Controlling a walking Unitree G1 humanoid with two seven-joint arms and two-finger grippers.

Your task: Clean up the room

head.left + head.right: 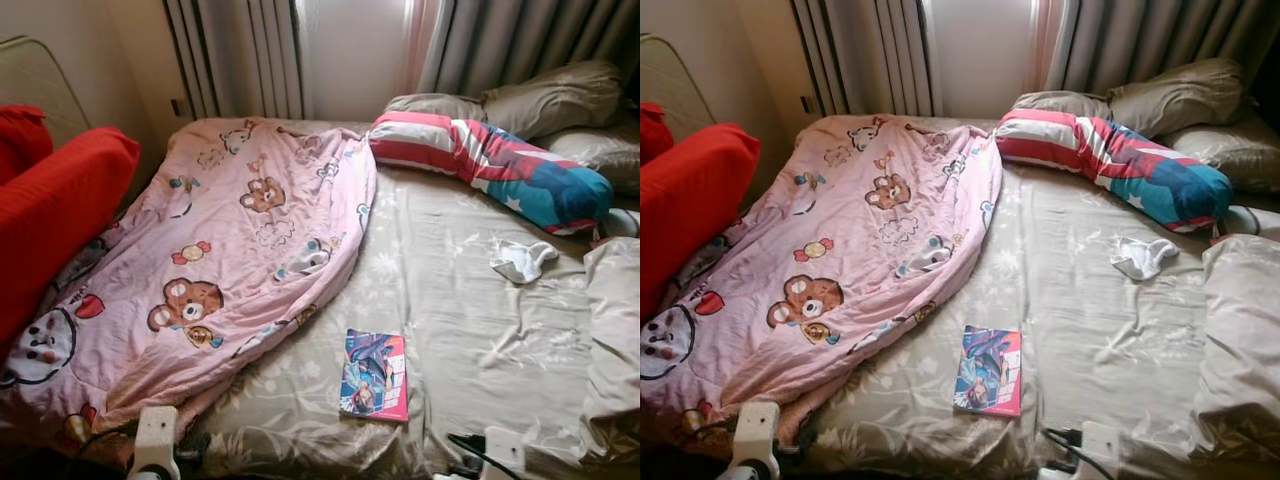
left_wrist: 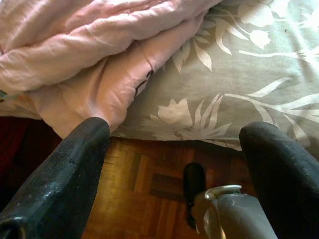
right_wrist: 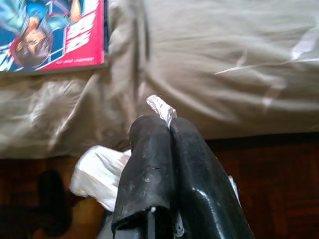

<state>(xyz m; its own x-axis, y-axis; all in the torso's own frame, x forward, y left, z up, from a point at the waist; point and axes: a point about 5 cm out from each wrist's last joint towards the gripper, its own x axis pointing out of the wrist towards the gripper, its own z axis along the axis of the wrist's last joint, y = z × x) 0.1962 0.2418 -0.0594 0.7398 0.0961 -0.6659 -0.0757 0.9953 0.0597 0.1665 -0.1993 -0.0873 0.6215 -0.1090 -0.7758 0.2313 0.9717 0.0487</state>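
Observation:
My right gripper (image 3: 169, 123) is shut on a piece of crumpled white paper (image 3: 160, 107), which pokes out past the fingertips and bunches beside the fingers. It hangs over the wooden floor just off the bed's front edge, near a comic book (image 1: 374, 374) lying on the beige floral sheet (image 1: 470, 330). My left gripper (image 2: 174, 133) is open with nothing in it, low at the bed's front edge by the corner of the pink teddy-bear quilt (image 1: 230, 250). A small white cloth (image 1: 522, 260) lies on the sheet at the right.
A striped red, white and blue bolster (image 1: 495, 160) and grey pillows (image 1: 555, 95) lie at the head of the bed. Red cushions (image 1: 55, 215) stand at the left. Curtains (image 1: 520, 45) hang behind. Rumpled beige bedding (image 1: 612, 330) is piled at the right.

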